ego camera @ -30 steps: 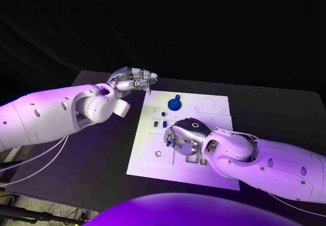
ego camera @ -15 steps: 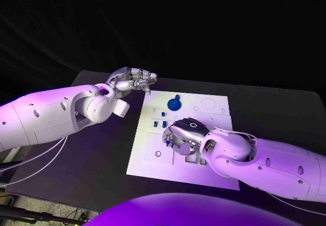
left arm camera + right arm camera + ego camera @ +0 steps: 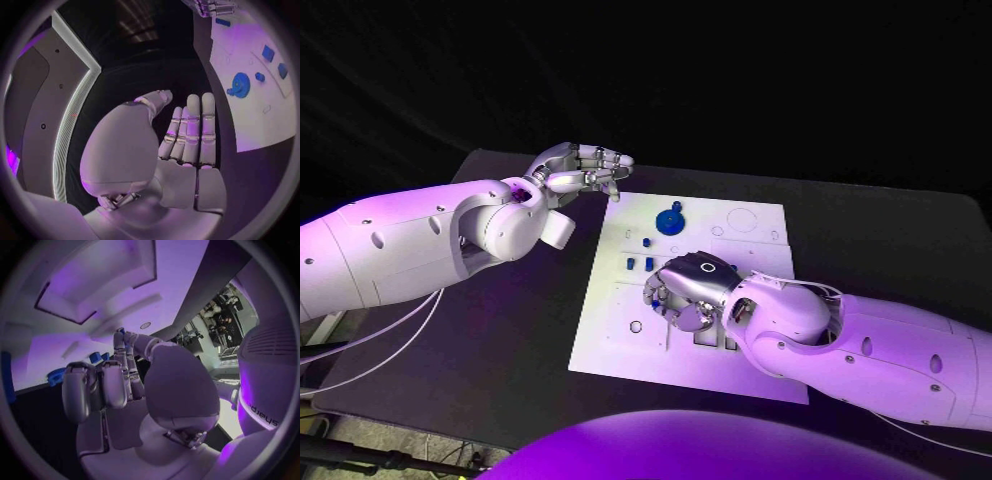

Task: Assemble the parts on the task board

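Note:
The white task board (image 3: 625, 340) lies mid-table. A round blue part (image 3: 672, 221) sits near its far edge, and small blue pieces (image 3: 630, 263) stand left of centre. My right hand (image 3: 689, 290) hovers low over the board's middle with its fingers curled down. In the right wrist view the thumb and a finger (image 3: 120, 337) meet around a speck of blue, just above the board (image 3: 94, 285). My left hand (image 3: 581, 165) hangs beyond the board's far left corner, holding nothing. In the left wrist view its fingers (image 3: 194, 130) lie straight, with the round part (image 3: 240, 84) off to one side.
Dark rectangular slots (image 3: 711, 338) on the board lie partly under my right forearm. The black table (image 3: 516, 330) shows bare surface on the left and on the far right. My left forearm (image 3: 401, 245) crosses above the table's left side.
My right hand has crept slightly to the left over the board's middle. The left hand and the parts on the board have not moved.

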